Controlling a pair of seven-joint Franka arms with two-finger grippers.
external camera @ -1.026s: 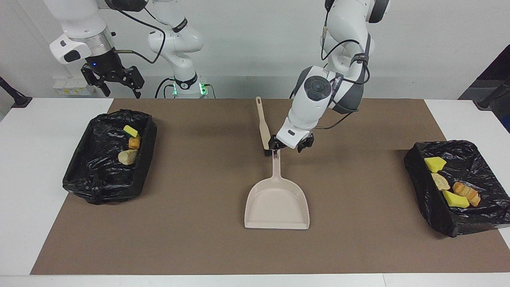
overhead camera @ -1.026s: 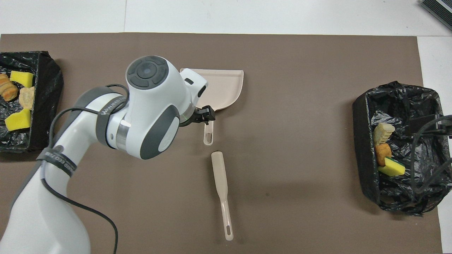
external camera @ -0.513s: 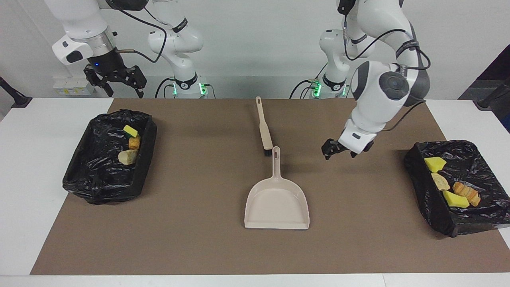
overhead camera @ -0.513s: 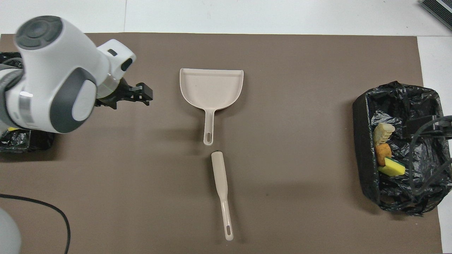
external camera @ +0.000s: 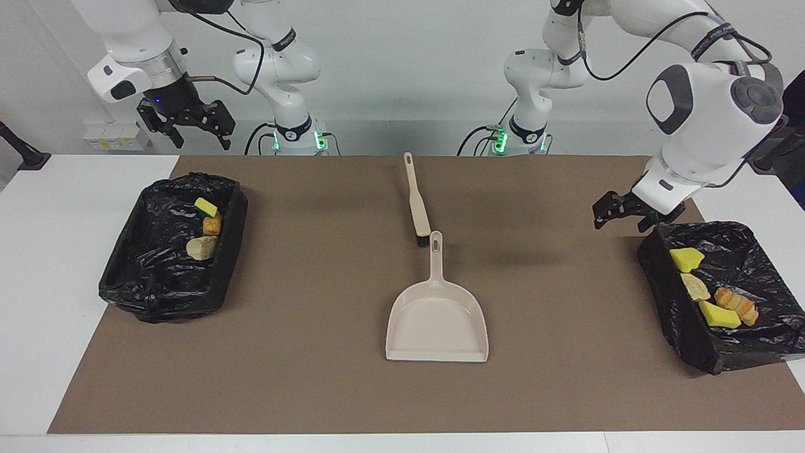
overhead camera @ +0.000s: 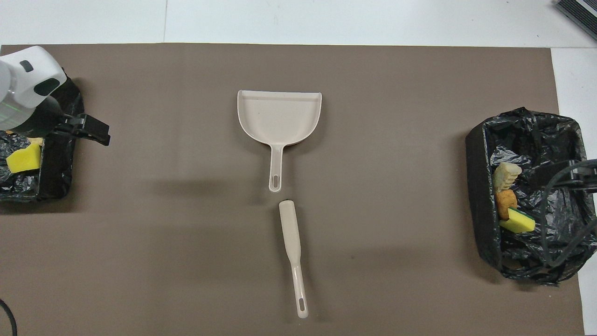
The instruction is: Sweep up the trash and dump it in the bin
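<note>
Trash all binned by the look of it, nothing loose on mat (external camera: 314,390). Task judged done or near enough.

Nearest the robots: brush (external camera: 416,201) flat on mat, mid-counter (external camera: 63,283), handle toward the robots. Bristle end just beside dustpan handle tip, maybe touching; can't tell.

Next out, bin at right arm's end (external camera: 229,245):
- green-yellow sponge (external camera: 205,206), orange lump (external camera: 212,225) and tan lump (external camera: 201,247) in a row
- all hard against the wall facing mid-counter

Right gripper (external camera: 200,139) high above that end of the counter, wide open, holding nothing. Waiting.

Slightly farther, bin at left arm's end (external camera: 666,302):
- yellow sponge (external camera: 686,258), bread (external camera: 695,287), second yellow sponge (external camera: 719,314), croissant (external camera: 737,305)
- again close to the wall facing mid-counter

Left gripper (external camera: 619,221) well above mat just beside that bin's rim, at the corner nearest the robots. Wide open, empty.

Dustpan (external camera: 437,327) farther out than brush: flat, empty, mouth away from the robots.

Risks from here:
- Snagging the crumpled black liner with an open finger, if the left gripper comes down this close to the rim. Likely result: bin dragged or tipped, pieces back on mat.
- Knocking that wall with the wrist on any low sideways move. Pieces lying right against it, so easily jolted out.
- Nudging brush if dustpan handle gets regrasped, given almost no gap between them.

Stay well up during any traverse.
</note>
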